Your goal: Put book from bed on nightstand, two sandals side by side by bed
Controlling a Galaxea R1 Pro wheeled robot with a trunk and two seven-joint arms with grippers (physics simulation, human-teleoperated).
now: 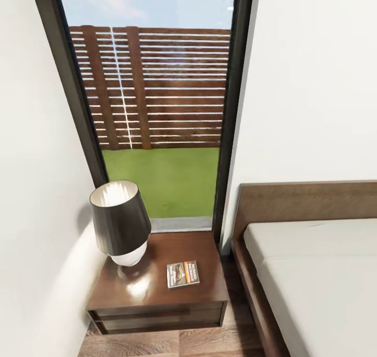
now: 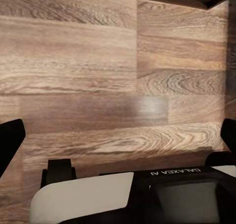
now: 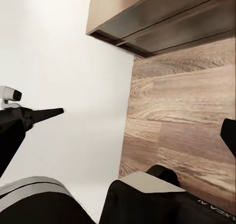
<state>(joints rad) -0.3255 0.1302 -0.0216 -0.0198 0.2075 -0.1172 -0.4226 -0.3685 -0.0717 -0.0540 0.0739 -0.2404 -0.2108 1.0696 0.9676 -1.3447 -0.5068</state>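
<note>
The book (image 1: pixel 183 274) lies flat on the nightstand (image 1: pixel 157 294) near its front edge beside the lamp (image 1: pixel 120 222), that step judged complete; sandals outstanding; both grippers spread wide, holding nothing.

Head view high, facing down on nightstand (image 1: pixel 157 294) and window (image 1: pixel 152 95), both wrist views low, near plank floor (image 2: pixel 98 86)

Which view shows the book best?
The head view: the book lies flat and whole on the nightstand beside the lamp, cover up. The wrist views look at floor, wall and furniture edges instead.
</note>
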